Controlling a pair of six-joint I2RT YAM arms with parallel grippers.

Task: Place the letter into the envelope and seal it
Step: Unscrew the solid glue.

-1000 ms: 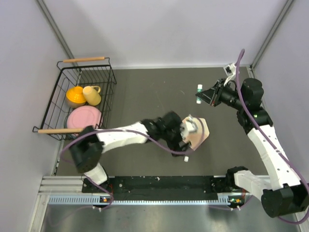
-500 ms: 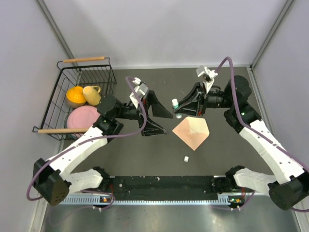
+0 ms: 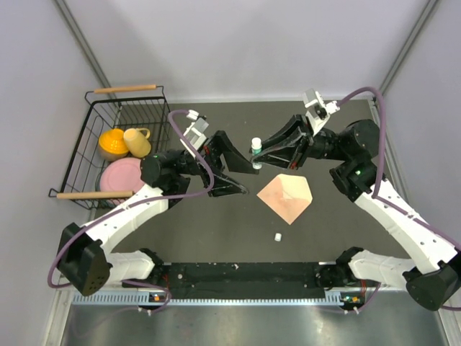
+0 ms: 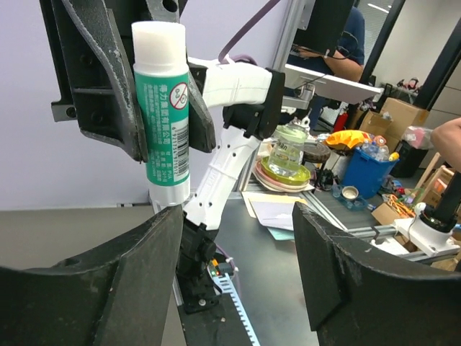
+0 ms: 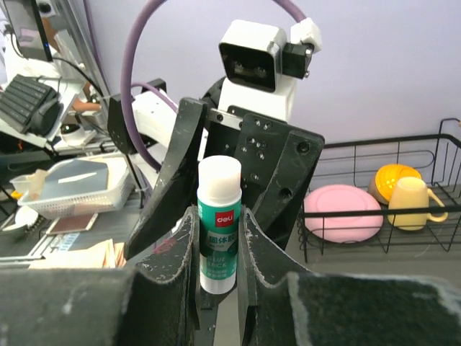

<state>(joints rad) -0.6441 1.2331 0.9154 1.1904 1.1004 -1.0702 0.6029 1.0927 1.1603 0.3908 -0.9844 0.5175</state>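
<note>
The peach envelope (image 3: 286, 197) lies flat on the dark table, right of centre, with nothing touching it. No separate letter shows. My right gripper (image 3: 259, 154) is shut on a white-and-green glue stick (image 3: 256, 153) and holds it upright in the air, left of the envelope. In the right wrist view the stick (image 5: 218, 234) stands between my right gripper's (image 5: 218, 249) fingers. My left gripper (image 3: 250, 180) is open and faces the stick from the left. In the left wrist view the stick (image 4: 162, 122) sits just above my left gripper (image 4: 238, 245), whose jaws stand wide apart.
A black wire basket (image 3: 86, 155) at the far left holds a pink plate (image 3: 124, 175), an orange bowl (image 3: 112, 143) and a yellow cup (image 3: 137, 141). A small white piece (image 3: 277, 236) lies on the table in front of the envelope.
My left gripper has left the envelope, swung back left and begun to close towards the glue stick. My right gripper has carried the stick from right of centre to left of the envelope.
</note>
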